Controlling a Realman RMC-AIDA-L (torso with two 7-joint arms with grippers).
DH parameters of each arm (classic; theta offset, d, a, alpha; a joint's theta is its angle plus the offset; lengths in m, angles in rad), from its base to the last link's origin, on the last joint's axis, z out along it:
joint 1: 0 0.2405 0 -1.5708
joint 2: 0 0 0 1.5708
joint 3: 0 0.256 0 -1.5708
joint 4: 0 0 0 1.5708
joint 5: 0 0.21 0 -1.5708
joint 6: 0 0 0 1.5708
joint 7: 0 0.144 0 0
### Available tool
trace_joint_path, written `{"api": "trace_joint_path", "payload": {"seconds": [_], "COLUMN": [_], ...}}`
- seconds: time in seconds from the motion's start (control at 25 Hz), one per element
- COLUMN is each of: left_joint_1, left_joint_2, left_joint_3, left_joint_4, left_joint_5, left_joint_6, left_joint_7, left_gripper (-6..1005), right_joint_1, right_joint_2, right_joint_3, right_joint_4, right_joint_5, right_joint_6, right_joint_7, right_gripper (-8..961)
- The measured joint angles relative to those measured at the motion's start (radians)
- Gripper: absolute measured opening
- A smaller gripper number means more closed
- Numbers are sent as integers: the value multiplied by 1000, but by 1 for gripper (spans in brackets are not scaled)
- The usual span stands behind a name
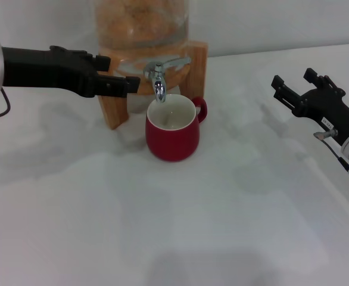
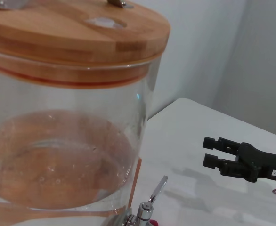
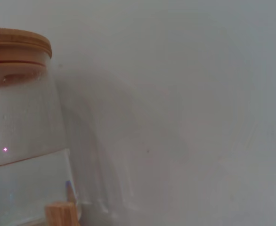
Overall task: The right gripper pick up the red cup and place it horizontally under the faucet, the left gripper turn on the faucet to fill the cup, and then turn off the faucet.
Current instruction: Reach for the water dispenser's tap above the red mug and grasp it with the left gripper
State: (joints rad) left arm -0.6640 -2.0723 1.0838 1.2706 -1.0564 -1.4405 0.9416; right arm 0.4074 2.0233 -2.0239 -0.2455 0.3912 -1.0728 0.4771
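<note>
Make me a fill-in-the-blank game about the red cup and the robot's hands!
1. The red cup stands right under the ____.
2. The inside of the cup is coloured ____.
3. The left gripper reaches toward the tap, while the right gripper waits off to the cup's ____ side, holding nothing.
4. The glass dispenser has a lid made of ____.

Missing words: faucet; white; right; wood

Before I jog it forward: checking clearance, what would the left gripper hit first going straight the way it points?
Probably the faucet: the left gripper points at its chrome body above the red cup, though depth is unclear.
</note>
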Motion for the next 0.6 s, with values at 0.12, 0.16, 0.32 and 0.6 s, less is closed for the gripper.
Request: {"api": "trace_joint_path", "payload": {"seconds": [0.12,0.16,0.32,0.6], "left_joint_1": [4,4,0,6], "left_joint_2": [1,3,8,6], "left_joint_3": [0,0,0,0], "left_joint_4": [9,12,27,87], "left_joint_5": [2,7,47,102], "left_joint_6": [-4,-11,-35,-65], "left_joint_7": [-2,-3,-19,-37], "left_gripper": [862,862,862,862], "right_joint_1": [0,0,1,1], "right_joint_2": [0,0,0,0], "right_joint_3": [-5,-7,-10,-10], "right_joint_4": [0,0,0,0], "right_joint_5": [0,0,0,0], "right_joint_6": [0,0,0,1], "right_joint_7": [0,0,0,0], "right_gripper": [844,844,844,843]}}
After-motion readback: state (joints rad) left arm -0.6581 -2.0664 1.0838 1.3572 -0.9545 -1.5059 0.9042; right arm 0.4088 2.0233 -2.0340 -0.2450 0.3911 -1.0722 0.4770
